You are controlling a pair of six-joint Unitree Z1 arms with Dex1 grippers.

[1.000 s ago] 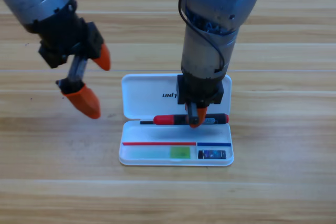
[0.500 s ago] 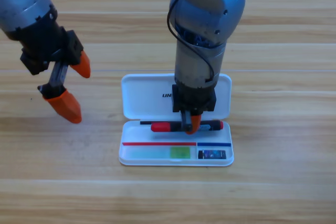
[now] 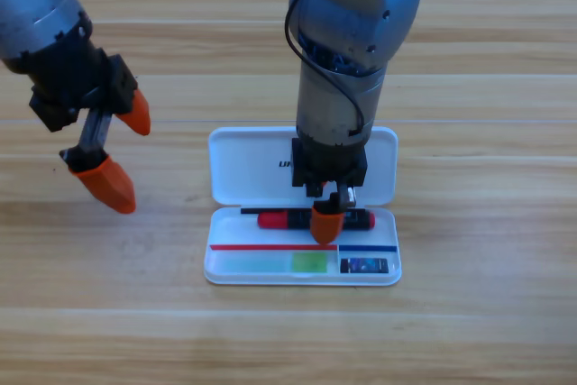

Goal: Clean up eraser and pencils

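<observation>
The right gripper (image 3: pixel 328 219) points straight down over the open white case (image 3: pixel 236 159), its arm standing nearly upright from the top edge, one orange jaw against the red-and-black marker (image 3: pixel 287 219) lying in the case's upper tray; whether it grips or has let go, I cannot tell. To finish well, it should let the marker settle flat inside the tray walls and lift straight up without dragging it. The green square (image 3: pixel 270 262) and eraser (image 3: pixel 364 265) sit in the lower tray, and the left gripper (image 3: pixel 114 154) waits off to the left above the table (image 3: pixel 487 87), jaws spread and empty.
</observation>
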